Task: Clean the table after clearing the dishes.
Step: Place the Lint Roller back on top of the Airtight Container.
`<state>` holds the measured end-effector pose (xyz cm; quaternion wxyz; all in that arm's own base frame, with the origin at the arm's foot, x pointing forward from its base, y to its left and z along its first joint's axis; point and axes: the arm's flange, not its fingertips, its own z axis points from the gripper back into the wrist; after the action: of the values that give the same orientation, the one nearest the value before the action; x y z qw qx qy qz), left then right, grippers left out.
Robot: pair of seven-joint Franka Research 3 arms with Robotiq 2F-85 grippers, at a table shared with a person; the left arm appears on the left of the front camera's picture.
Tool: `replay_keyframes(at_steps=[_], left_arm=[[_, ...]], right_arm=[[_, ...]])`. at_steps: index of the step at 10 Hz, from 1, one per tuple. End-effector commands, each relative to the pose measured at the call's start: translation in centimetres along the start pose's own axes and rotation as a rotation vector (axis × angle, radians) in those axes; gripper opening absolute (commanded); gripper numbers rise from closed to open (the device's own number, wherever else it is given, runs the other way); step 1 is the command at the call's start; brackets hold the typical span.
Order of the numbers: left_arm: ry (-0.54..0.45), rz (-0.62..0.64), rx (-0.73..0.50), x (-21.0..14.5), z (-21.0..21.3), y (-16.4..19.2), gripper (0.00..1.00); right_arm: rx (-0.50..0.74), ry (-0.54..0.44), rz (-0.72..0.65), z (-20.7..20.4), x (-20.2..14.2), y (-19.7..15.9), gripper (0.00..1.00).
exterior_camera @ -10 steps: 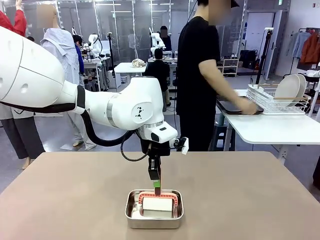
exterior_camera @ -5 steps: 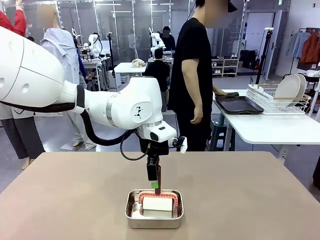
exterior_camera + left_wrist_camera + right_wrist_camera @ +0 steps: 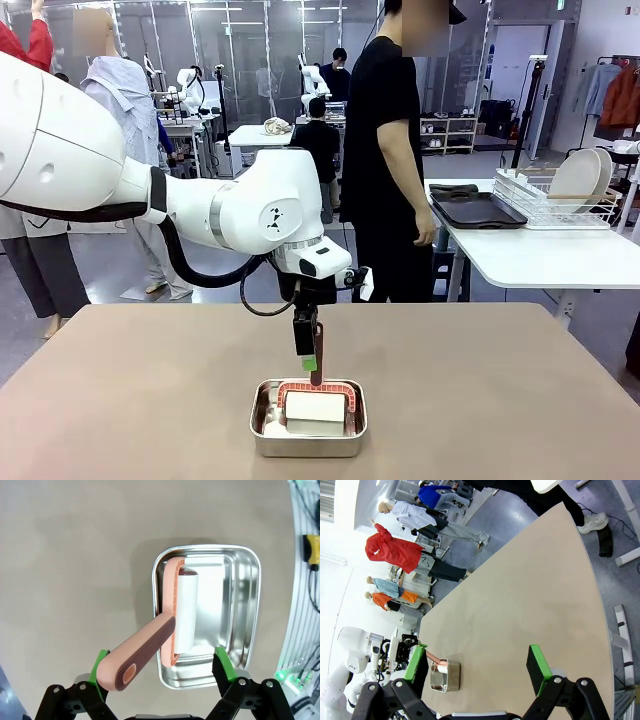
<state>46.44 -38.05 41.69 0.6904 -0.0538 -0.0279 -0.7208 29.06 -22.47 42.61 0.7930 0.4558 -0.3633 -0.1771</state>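
Here the left gripper (image 3: 312,362) hangs straight above a small steel pan (image 3: 307,420), its jaws spread wide apart and clamped on nothing. Directly beneath its fingertips, in the pan, lies a lint roller (image 3: 172,641) with a white roll and a pink ribbed handle; in the left wrist view the handle slants up out of the pan toward the green pad on one side, its rounded end just beside that pad, though whether they touch I cannot tell, while the other pad stands over the pan's near rim. The pan rests on the table (image 3: 500,400), the tan top spreading out on every side of the gripper. The right gripper (image 3: 477,667) is also spread wide with nothing between its green pads, held high over the table, with the pan and roller small and well apart below its one finger. Far beyond the left gripper, past the table's far edge, a person in black stands next to a white side table (image 3: 545,255) carrying dark trays (image 3: 478,210) and a wire rack with white plates (image 3: 582,175) standing in it.
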Motion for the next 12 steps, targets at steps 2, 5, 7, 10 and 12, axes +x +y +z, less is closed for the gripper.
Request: replay_keyframes(at_steps=[2,5,7,10,12], left_arm=[[0.007,-0.018,-0.005,0.2,-0.2,-0.2,1.00],[0.007,-0.018,-0.005,0.2,-0.2,-0.2,1.00],[0.001,-0.008,-0.006,0.3,-0.3,-0.2,1.00],[-0.423,0.458,-0.165,-14.5,9.4,4.2,1.00],[-0.724,0.637,-0.268,-26.3,12.4,0.9,1.00]], right_arm=[[0.010,-0.005,0.002,0.0,-0.2,0.1,1.00],[0.010,-0.005,0.002,0.0,-0.2,0.1,1.00],[0.010,-0.005,0.002,0.0,-0.2,0.1,1.00],[0.010,-0.005,0.002,0.0,-0.2,0.1,1.00],[0.010,-0.005,0.002,0.0,-0.2,0.1,1.00]])
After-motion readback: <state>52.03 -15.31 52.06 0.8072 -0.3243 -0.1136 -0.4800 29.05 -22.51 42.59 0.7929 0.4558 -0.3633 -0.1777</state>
